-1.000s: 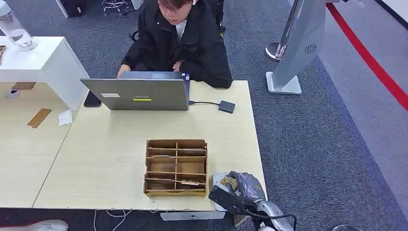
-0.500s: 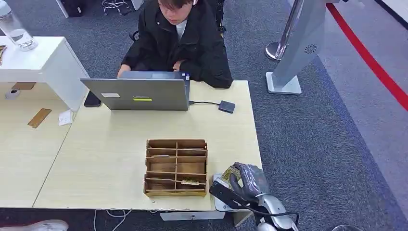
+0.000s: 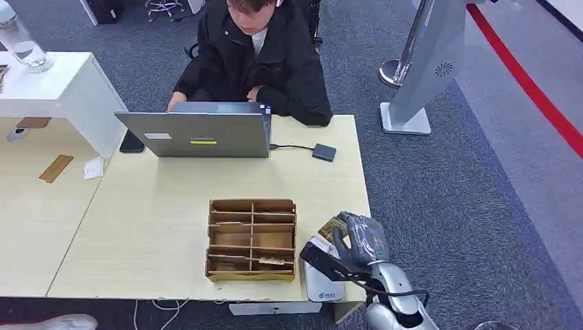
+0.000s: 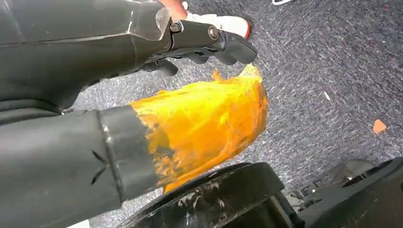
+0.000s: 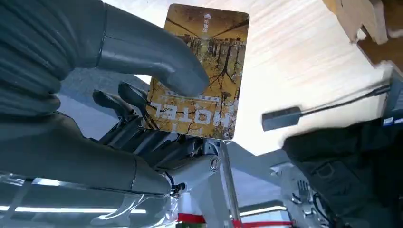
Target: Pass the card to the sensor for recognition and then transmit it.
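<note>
Pale wood-grain desk (image 3: 158,227) stands on speckled grey carpet in the head view, with a person (image 3: 254,55) in a black jacket typing at a grey laptop (image 3: 196,134) at twelve o'clock. At the desk's middle sits a brown slotted organizer (image 3: 251,239); at its four o'clock lies a white rounded sensor (image 3: 323,282), and above it the right hand (image 3: 357,244) pinches a rectangular card (image 3: 331,227). From the left wrist, the left hand (image 4: 142,85) hangs over carpet, dark fingers curled in, thumb wrapped in crinkled orange film. From the right wrist, thumb and fingers clamp the glossy card, printed with bare trees.
</note>
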Motion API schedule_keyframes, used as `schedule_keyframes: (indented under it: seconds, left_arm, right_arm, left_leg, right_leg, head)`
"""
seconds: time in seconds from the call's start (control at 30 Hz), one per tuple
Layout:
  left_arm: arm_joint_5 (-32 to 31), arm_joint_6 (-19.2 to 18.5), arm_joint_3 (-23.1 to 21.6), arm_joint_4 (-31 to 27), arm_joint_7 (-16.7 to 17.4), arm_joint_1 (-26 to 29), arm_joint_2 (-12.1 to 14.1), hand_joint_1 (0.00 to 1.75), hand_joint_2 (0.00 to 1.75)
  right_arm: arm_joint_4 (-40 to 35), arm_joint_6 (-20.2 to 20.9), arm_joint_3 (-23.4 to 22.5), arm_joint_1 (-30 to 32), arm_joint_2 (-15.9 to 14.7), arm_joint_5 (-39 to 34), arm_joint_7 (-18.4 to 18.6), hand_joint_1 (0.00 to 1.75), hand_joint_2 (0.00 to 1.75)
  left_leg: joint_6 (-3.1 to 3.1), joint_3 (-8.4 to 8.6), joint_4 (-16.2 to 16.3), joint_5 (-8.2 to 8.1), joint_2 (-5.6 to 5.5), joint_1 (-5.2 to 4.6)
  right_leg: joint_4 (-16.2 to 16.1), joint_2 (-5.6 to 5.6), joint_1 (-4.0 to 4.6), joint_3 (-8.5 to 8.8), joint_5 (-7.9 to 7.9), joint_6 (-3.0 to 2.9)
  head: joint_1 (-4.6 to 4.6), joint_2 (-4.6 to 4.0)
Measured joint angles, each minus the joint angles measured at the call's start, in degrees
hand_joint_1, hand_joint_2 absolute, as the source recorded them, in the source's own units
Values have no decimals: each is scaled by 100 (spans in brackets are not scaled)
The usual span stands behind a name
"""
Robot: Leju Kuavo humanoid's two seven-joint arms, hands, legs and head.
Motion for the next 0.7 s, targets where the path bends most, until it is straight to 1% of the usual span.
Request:
schedule_keyframes:
  seconds: [0.23,0.43,0.7]
  left_arm:
    - [-59,-26,0,0,15,-1,0,0,0]
    - [-74,-33,0,0,15,-4,-2,0,0]
    - [-188,-74,0,0,20,-10,-2,0,0]
  right_arm:
    - [-195,-199,-11,-231,63,245,-107,175,175]
    - [-289,-234,-11,-329,109,280,-122,175,175]
    - [-374,-501,96,-647,190,584,-304,175,175]
  left_leg:
    - [0,1,0,1,1,0]
    - [0,0,0,1,0,1]
    - [0,0,0,2,0,1]
  right_leg:
    - [0,0,0,0,2,-3]
    - [1,0,0,0,2,-3]
    - [1,0,0,0,2,-3]
  head:
    - [0,0]
    - [2,0]
    - [0,0]
